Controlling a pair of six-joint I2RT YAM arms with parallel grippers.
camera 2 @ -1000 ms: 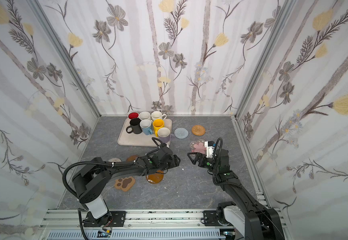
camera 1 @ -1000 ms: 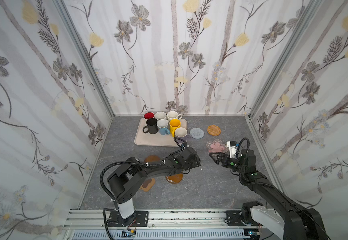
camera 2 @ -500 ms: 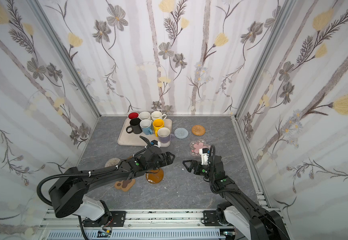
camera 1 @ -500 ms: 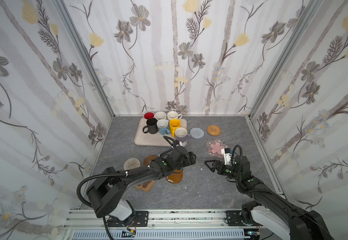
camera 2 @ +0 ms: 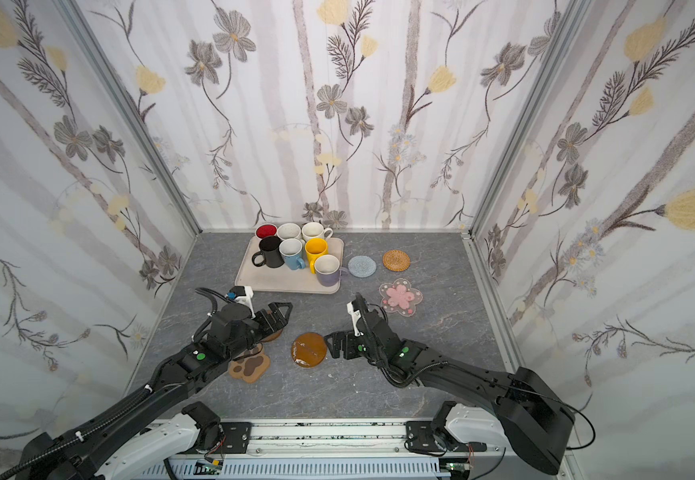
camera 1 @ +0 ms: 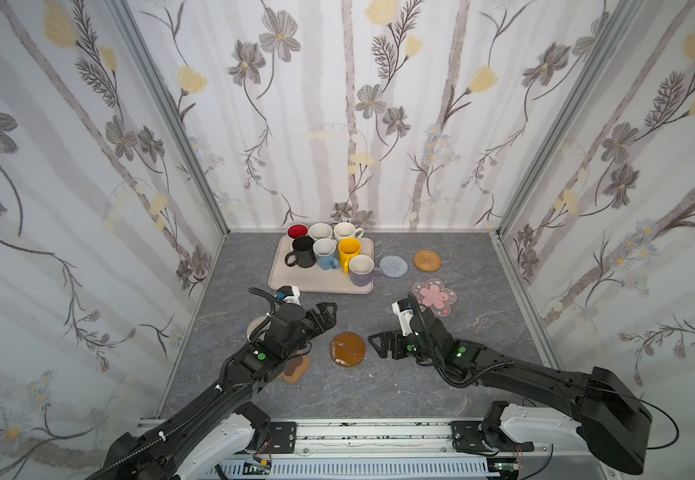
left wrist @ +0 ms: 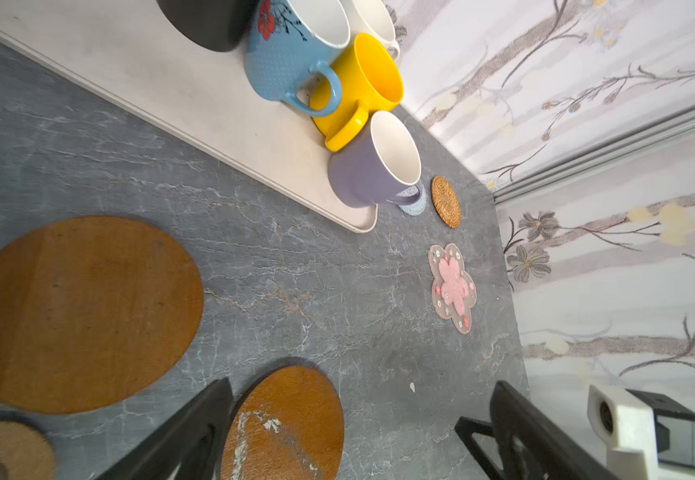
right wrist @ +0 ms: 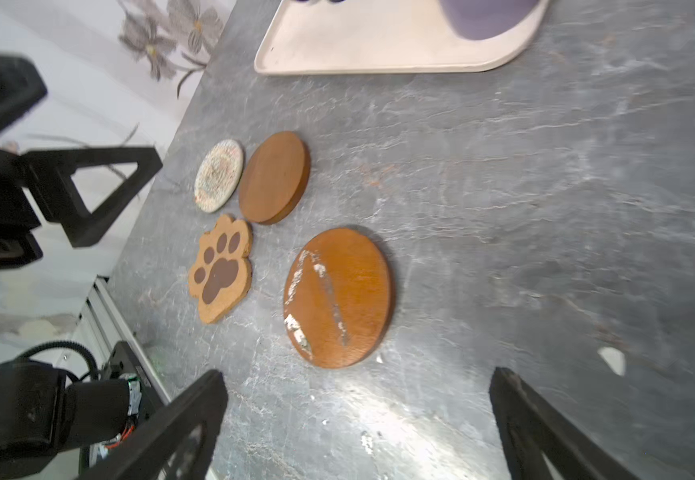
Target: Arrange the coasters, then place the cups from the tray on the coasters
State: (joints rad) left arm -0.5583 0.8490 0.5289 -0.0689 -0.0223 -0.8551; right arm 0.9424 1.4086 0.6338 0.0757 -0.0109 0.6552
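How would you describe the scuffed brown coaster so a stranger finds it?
On the grey table, look from the beige tray toward the near edge. An amber-brown coaster lies alone there; unlike its plain twin by the paw-print coaster, whitish scuffs streak it.

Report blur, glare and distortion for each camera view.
Both top views: sharp, evenly lit, no glare. Left wrist view: yellow mug crisp, plain amber disc close to the lens slightly soft. Right wrist view: lavender mug smeared, table texture streaked, with a white glare patch.

Open tabletop [camera 1: 362, 313] separates tray [camera 1: 308, 281] from scuffed amber coaster [camera 1: 348, 349].
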